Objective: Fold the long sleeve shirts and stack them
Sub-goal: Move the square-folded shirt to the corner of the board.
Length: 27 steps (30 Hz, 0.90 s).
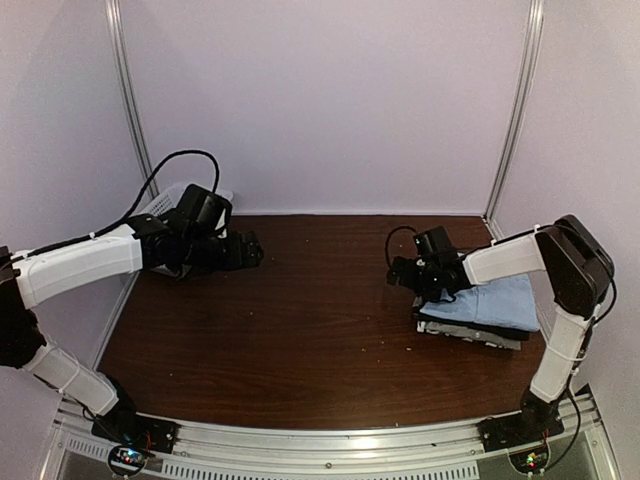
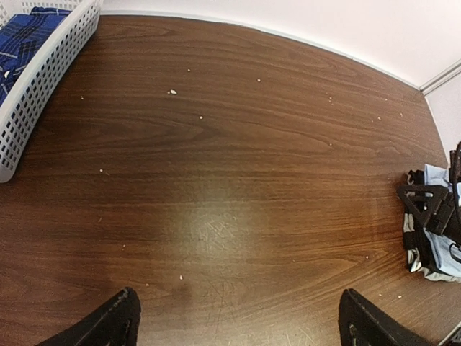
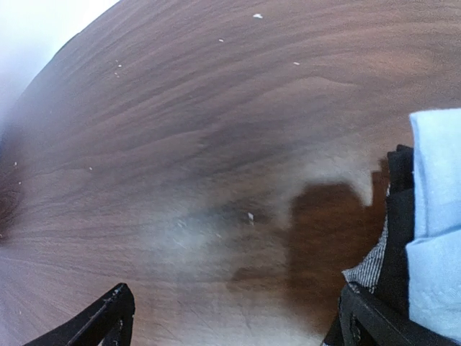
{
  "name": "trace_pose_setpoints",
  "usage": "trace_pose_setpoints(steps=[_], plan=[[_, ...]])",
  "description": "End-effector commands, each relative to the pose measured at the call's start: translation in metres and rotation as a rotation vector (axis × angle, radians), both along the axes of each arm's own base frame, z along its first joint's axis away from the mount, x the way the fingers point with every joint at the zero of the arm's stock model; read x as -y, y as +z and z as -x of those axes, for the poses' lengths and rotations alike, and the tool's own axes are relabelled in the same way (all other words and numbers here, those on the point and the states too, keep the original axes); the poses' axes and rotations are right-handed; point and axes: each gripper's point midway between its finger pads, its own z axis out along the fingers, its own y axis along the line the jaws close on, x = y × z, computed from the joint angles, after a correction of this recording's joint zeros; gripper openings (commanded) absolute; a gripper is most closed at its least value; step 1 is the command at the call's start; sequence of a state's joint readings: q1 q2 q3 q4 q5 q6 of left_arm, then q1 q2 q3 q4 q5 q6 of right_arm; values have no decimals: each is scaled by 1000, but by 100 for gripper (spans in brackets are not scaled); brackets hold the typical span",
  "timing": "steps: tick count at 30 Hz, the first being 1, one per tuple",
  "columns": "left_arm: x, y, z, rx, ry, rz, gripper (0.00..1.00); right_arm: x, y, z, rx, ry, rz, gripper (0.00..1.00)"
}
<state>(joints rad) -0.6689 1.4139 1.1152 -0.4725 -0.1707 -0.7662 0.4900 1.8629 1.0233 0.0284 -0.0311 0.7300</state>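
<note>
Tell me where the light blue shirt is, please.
In top view, the light blue shirt tops the right-side folded stack, beside the right end effector.

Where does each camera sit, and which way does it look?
Top external: high behind the left arm and right arm, both in view, looking down at the dark brown wooden table.
Left wrist: on the left hand, looking across the table, stack of folded cloth shirts at the right edge; its open fingers show.
Right wrist: on the right hand, low over the table beside the stack; open fingers show.
Shared: both wrist views show the stack.
</note>
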Motion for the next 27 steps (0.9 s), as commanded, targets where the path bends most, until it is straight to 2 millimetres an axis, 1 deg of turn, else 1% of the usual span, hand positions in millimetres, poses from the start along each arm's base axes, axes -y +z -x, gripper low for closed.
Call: trace_pose_setpoints(steps=[1, 2, 3, 7, 12, 17, 22, 24, 27], plan=[[9, 16, -10, 39, -2, 49, 98, 36, -6, 28, -38, -73, 38, 100], [10, 15, -10, 36, -4, 51, 98, 41, -6, 34, -43, -79, 36, 100], [11, 15, -10, 35, -7, 54, 98, 45, -2, 36, -24, -85, 22, 100], [15, 13, -12, 29, -17, 59, 98, 61, -3, 58, -32, -99, 20, 100], [18, 10, -13, 24, -25, 60, 98, 65, -10, 87, -74, -69, -12, 100], [20, 6, -12, 12, -31, 69, 98, 66, -14, 110, -101, -41, -44, 100], [22, 2, -14, 6, -32, 64, 98, 65, -12, 127, -119, -8, -51, 100], [23, 1, -14, 4, -33, 69, 98, 63, -12, 130, -122, 7, -57, 100], [26, -1, -16, 0, -36, 76, 98, 59, -8, 128, -117, 21, -58, 100]])
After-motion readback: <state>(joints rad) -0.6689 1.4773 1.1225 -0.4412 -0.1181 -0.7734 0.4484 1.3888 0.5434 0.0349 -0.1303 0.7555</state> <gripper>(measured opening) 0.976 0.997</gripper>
